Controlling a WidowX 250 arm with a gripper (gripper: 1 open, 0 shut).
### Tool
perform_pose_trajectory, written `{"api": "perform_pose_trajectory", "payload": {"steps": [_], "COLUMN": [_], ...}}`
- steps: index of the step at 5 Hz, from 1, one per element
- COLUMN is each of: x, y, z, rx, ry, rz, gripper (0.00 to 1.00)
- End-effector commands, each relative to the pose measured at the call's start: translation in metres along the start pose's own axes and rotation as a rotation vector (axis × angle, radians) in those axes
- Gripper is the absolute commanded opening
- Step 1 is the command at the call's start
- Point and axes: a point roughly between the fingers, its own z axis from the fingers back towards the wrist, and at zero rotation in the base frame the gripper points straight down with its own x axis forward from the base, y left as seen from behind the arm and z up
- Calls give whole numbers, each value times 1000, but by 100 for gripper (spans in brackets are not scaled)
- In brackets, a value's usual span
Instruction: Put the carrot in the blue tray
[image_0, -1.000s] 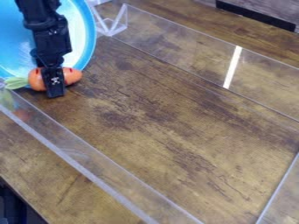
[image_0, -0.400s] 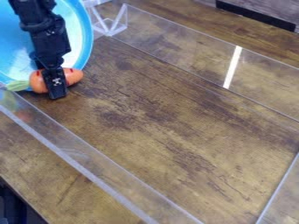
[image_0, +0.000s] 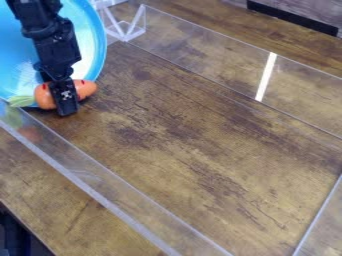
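Over at the far left of the wooden table (image_0: 201, 130) the black robot arm (image_0: 47, 30) reaches straight down, and its pincer (image_0: 62, 100) is pinched in tight around the middle of the carrot (image_0: 74, 90), the dark fingers (image_0: 63, 103) pressed against the orange body so that only the ends of the toy show on either side. The jaws look almost fully closed, with the carrot caught between them. The carrot lies low against the table, crosswise to the pincer, its orange tip poking out to the right and a bit of its green leafy top (image_0: 16, 99) sticking out to the left. It sits right at the near edge of the blue tray (image_0: 88, 40), whose bright round rim curves up behind the arm; from here the carrot seems to be just outside that rim or touching it, and I cannot tell which. The tray itself is partly hidden behind the arm and runs off the left and top of the view. The tabletop is dark, scuffed brown wood with clear raised strips running across it and a streak of white light reflected toward the right side.
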Motion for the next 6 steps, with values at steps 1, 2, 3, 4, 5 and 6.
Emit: {"api": "perform_pose_trajectory", "payload": {"steps": [1,2,3,4,5,6], "x": [-4,-4,-4,-1,1,3], "y": [-7,-10,-13,-12,-9,-8], "z": [1,2,2,7,6,7], "rx": [-28,-41,-53,-58,-56,-56], "ry": [-7,-17,-27,-33,-38,-47], "rz": [19,30,41,55,62,73], "gripper": [0,0,0,100,0,0]}}
